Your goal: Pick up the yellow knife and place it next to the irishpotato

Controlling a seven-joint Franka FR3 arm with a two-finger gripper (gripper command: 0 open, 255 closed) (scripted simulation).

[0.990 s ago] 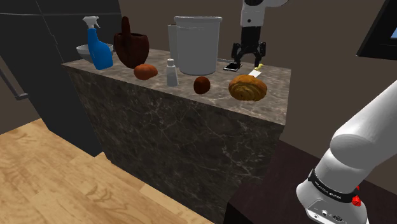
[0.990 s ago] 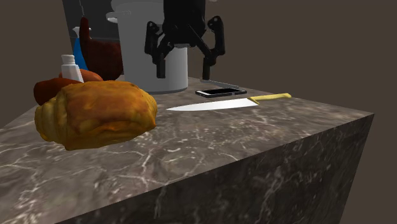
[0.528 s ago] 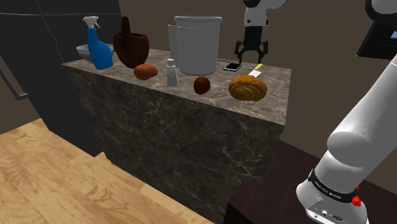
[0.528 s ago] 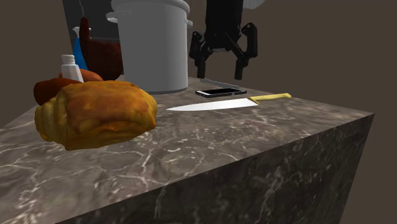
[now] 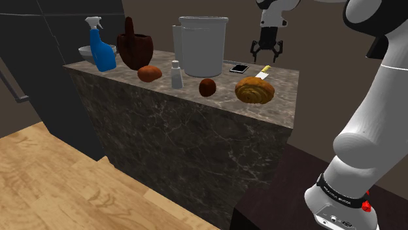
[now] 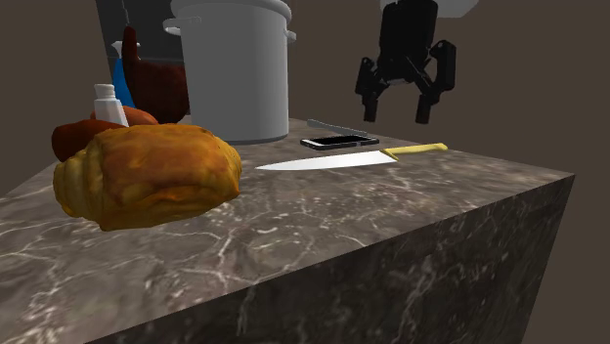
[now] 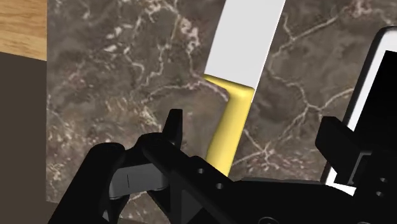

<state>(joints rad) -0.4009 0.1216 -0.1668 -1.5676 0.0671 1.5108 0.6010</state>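
Pincer shifted above knife handle; dark veined counter, wood floor.

I see my arm as glossy white, built of fat, rounded links. A dark band with small pale lettering rings the lowest joint, a red dot beside it, above a grey base section. The gripper is all black, with angular, jointed fingers.

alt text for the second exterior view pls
A black gripper, jaws open, hangs above the yellow handle of a knife lying flat on a marble counter beside a phone. A pastry sits nearer the camera, a large grey pot behind.
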